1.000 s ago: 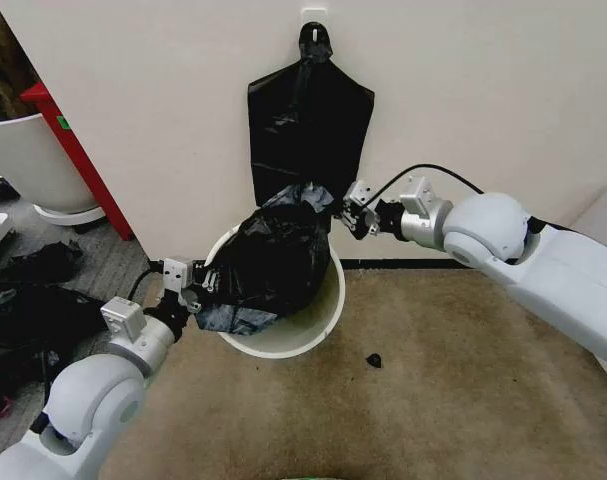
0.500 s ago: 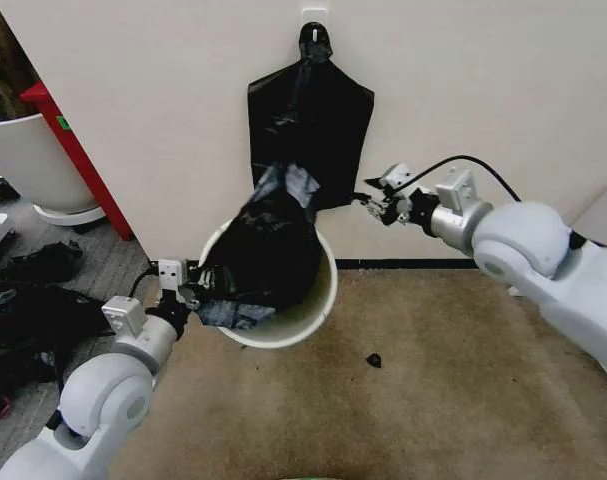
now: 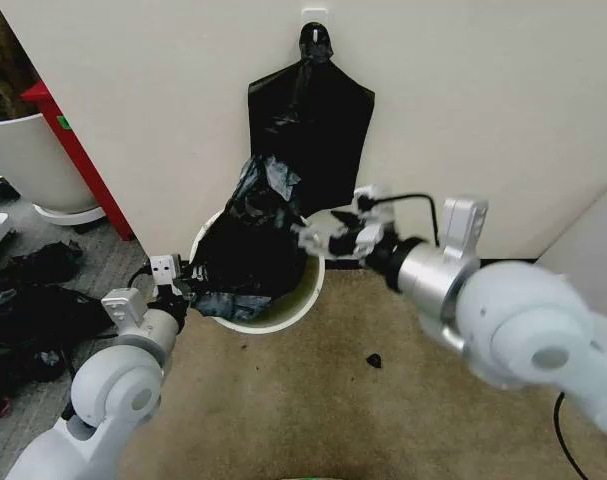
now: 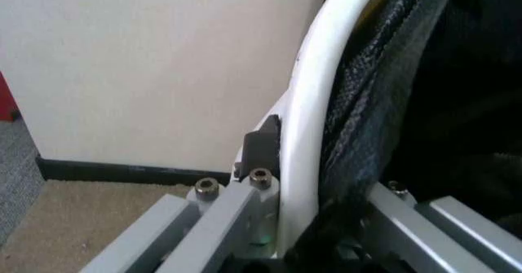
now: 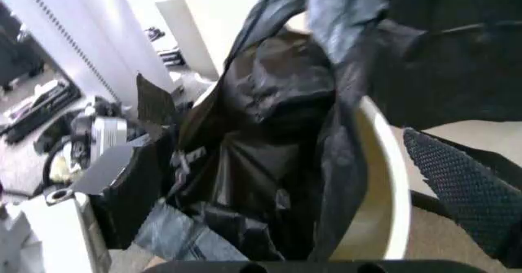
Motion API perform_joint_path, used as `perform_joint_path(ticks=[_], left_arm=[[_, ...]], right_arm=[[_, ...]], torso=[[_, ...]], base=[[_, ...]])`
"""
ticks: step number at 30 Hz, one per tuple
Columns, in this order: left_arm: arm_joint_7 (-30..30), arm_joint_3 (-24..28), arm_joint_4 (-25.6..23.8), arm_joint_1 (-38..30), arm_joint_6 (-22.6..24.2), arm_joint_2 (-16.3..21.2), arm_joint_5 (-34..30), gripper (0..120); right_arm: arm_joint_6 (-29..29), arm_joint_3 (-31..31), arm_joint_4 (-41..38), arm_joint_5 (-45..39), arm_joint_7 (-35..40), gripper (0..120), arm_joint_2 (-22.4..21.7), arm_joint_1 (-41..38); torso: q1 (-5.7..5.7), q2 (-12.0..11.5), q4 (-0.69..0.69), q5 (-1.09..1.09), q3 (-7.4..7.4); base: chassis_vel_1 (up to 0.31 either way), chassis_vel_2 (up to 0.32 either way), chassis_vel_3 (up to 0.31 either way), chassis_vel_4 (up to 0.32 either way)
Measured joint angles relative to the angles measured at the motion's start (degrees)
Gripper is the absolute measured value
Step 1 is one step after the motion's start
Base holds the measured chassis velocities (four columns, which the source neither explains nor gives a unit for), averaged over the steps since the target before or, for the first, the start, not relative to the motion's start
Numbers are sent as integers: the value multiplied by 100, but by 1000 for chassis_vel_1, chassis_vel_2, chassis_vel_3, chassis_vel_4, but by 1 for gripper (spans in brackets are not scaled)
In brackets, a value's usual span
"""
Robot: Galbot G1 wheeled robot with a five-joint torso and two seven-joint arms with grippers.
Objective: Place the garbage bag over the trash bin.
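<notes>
1. The bag sits bunched in the bin by the wall.
2. Left gripper is clamped on bag and rim.
3. Right gripper, jaws apart, hovers just below the hanging bag.

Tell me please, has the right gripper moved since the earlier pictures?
Yes. The right gripper let go of the glossy black garbage bag and now sits higher, near the cream-white trash bin's rim, below the flat black bag hanging on the wall.
</notes>
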State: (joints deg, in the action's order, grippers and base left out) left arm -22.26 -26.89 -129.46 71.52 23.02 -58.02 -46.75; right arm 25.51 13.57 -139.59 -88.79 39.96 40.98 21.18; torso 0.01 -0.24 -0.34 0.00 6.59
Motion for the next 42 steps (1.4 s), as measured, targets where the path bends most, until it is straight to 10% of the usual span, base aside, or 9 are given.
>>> perform_joint_path(ticks=[25, 42], left_arm=[[151, 23, -111, -27, -9, 10, 120, 1], [348, 23, -172, 97, -40, -11, 328, 1]], right_arm=[[237, 431, 386, 735, -38, 64, 241, 2], [227, 500, 572, 1087, -57, 11, 233, -105]], torso=[[0, 0, 0, 0, 0], [0, 0, 0, 0, 0]], base=[[0, 0, 0, 0], [0, 0, 0, 0]])
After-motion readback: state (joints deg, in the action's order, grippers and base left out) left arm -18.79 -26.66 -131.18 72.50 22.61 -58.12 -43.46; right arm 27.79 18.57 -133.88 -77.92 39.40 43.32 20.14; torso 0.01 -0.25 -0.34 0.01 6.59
